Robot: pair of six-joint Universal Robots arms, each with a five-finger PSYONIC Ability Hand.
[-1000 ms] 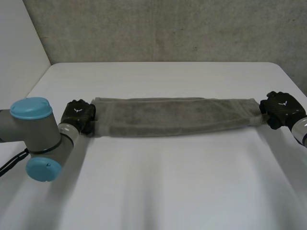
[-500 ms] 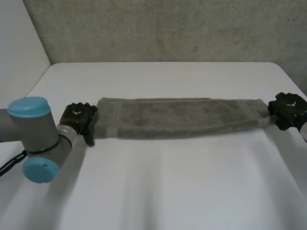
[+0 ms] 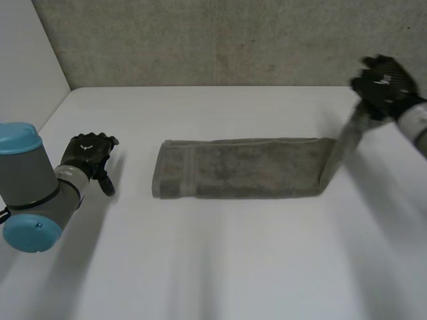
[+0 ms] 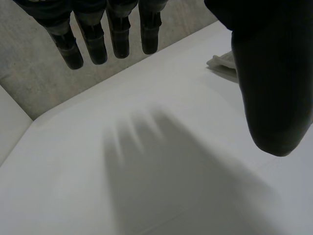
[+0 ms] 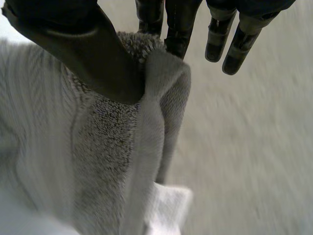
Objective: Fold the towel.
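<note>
Since a second ago the right hand [image 3: 383, 83] has risen, pinching one end of the towel [image 3: 247, 168] between thumb and fingers, probably to carry it across as a fold; the left hand [image 3: 87, 155] has let go and drawn aside, fingers relaxed and empty; the towel's other end lies flat on the desk [image 3: 220, 253].

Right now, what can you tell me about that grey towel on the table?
The towel is grey-brown, fluffy terry cloth with a flat woven band near one end. It is folded lengthwise into a long narrow strip. Most of it lies flat on the white table. The end at the robot's right rises off the surface, pinched in the right hand. The left hand is open and apart from it.
</note>
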